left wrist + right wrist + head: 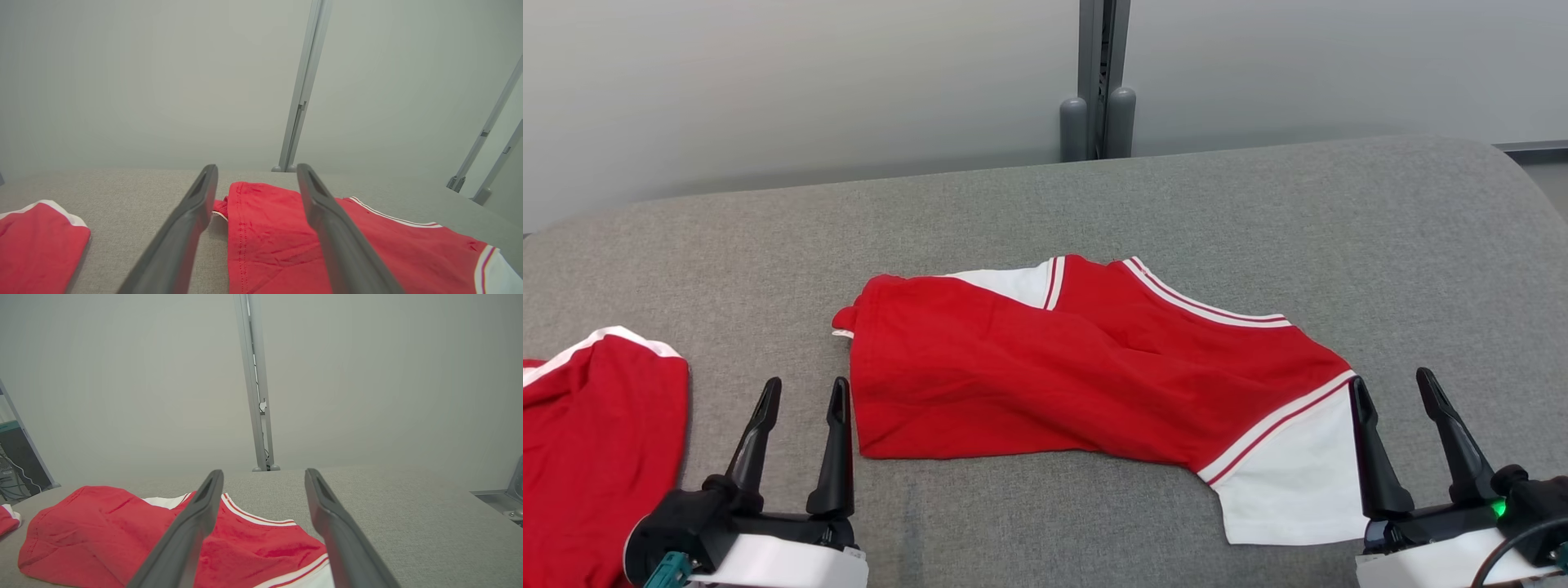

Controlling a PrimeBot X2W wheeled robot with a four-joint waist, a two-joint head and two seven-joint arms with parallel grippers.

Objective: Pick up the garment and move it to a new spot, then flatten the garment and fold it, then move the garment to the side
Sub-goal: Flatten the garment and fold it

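**Both claws wide and empty, one at each end of the red garment**

Outward of the left claw (805, 384), off to its left: another red cloth (596, 457) with white trim, lying apart, perhaps waiting its turn or already dealt with. The left claw itself: spread wide, gripping nothing, fingers pointing away over the top, just beside the red hemmed end of the garment (1045, 367). In its wrist view, that hem just ahead, between the two fingers. Seemingly parked there to take the left end.

Between the two claws: the garment, red with white panels and striped trim, rumpled and skewed rather than flat, one white corner reaching down beside the right claw (1391, 380). Not lifted, not folded. By the look of it, first step not yet begun.

The right claw: likewise wide and empty, inner finger at the edge of the white corner, not touching but held well above it. Probably mirrored on purpose, one claw per end, for a two-handed lift without bunching.

Beyond both claws: a grey woven padded surface (1176, 204) with rounded far corners, likely soft enough to let a finger slip under cloth. Behind it, a plain pale wall (768, 82) and a grey upright post (1103, 73). To the right of the right claw, only bare grey fabric
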